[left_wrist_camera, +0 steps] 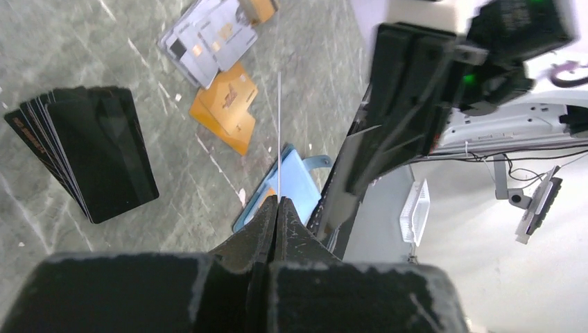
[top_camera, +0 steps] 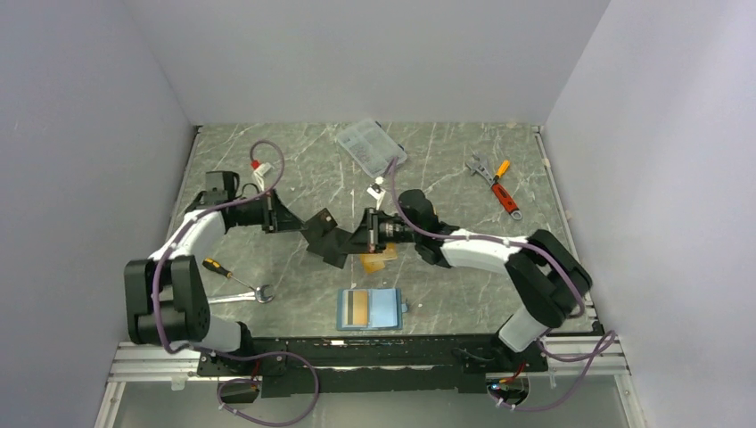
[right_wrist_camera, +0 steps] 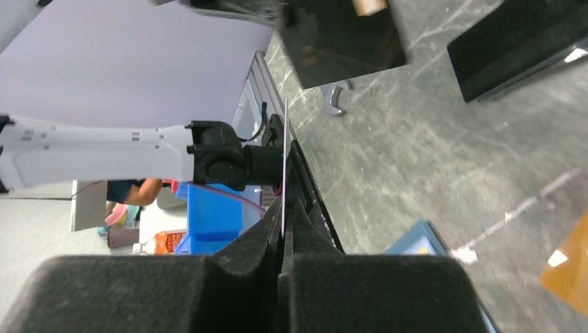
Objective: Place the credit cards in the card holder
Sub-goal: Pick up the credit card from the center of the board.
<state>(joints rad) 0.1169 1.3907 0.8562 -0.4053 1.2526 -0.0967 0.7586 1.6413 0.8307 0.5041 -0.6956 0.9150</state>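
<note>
In the top view, the two arms reach in from the left and right and meet at the centre of the frame. The left gripper [top_camera: 319, 230] and the right gripper [top_camera: 352, 245] are close together there, though this view does not show how their jaws stand. Loose orange cards [top_camera: 379, 261] lie just below and to the right of the grippers. The card holder [top_camera: 385, 309] lies open in the lower centre, well below the grippers, and an orange card [top_camera: 357, 308] sits on its left half. A clear plastic box [top_camera: 370, 145] rests at the upper centre.

In the left wrist view, the left gripper [left_wrist_camera: 277, 205] is at the bottom centre with its jaws pressed together on a thin card [left_wrist_camera: 279, 139]. The card is seen edge-on as a pale line running upward. A fan of black cards [left_wrist_camera: 90, 156] lies at the left, orange cards lie at the upper centre, and silver cards [left_wrist_camera: 208, 41] lie above them. The card holder shows as a blue corner just beyond the fingertips.

In the right wrist view, the right gripper [right_wrist_camera: 284, 208] is also closed tight on a thin card [right_wrist_camera: 284, 159] standing edge-on. Whether it is the same card cannot be told. A blue corner of the card holder sits at the lower right, with a stack of black cards [right_wrist_camera: 513, 48] at the upper right.
</note>
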